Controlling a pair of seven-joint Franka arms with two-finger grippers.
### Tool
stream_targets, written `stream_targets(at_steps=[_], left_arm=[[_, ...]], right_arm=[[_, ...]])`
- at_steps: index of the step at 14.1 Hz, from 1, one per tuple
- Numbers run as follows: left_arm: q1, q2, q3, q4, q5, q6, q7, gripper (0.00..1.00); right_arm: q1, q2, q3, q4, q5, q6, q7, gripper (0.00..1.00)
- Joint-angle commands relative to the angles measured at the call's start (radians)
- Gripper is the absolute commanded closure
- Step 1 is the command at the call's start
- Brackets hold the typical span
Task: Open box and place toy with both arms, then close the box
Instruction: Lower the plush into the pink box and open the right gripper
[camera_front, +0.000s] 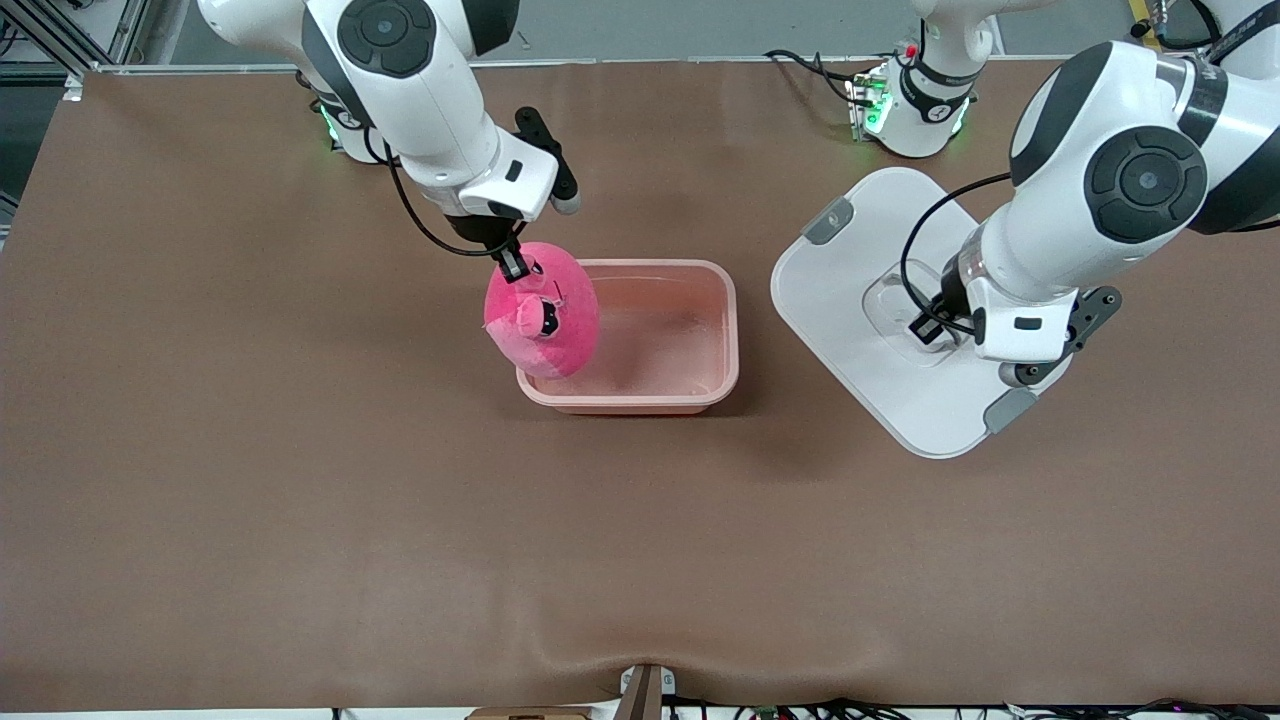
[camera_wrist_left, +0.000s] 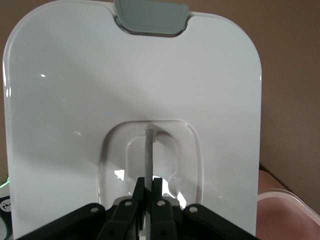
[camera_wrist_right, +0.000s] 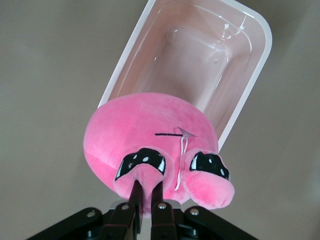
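The pink tub of the box (camera_front: 690, 385) stands open mid-table; it also shows in the right wrist view (camera_wrist_right: 197, 55). My right gripper (camera_front: 513, 263) is shut on an ear of the hot-pink plush toy (camera_front: 545, 312) and holds it over the tub's end toward the right arm. In the right wrist view the toy (camera_wrist_right: 150, 135) hangs from the gripper (camera_wrist_right: 147, 192) above the tub's rim. The white lid (camera_front: 855, 300) hangs above the table toward the left arm's end. My left gripper (camera_front: 935, 328) is shut on the lid's clear handle (camera_wrist_left: 149, 150), seen in the left wrist view (camera_wrist_left: 148, 186).
The lid's grey clips show at its two ends, one (camera_front: 828, 220) by the left arm's base and one (camera_front: 1008, 410) nearer the front camera. The brown table (camera_front: 300, 480) stretches wide around the tub. A corner of the tub (camera_wrist_left: 287, 210) shows past the lid.
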Motion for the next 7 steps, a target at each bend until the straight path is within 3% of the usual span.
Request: stream_targets(at_steps=[1,2,7], left_arm=[[-0.008,-0.003,-0.003,0.022,-0.019,-0.018,0.018,1.00],[-0.016,0.000,-0.005,0.027,-0.017,-0.016,0.016,1.00],[-0.034,0.002,-0.015,0.033,-0.016,-0.016,0.001,1.00]], right_arm=[[0.013,-0.004,-0.009,0.006,0.005,-0.006,0.002,0.13],[0.011,-0.004,-0.011,0.007,0.005,-0.007,0.000,0.00],[-0.004,-0.012,-0.018,0.016,0.004,-0.012,-0.009,0.00]])
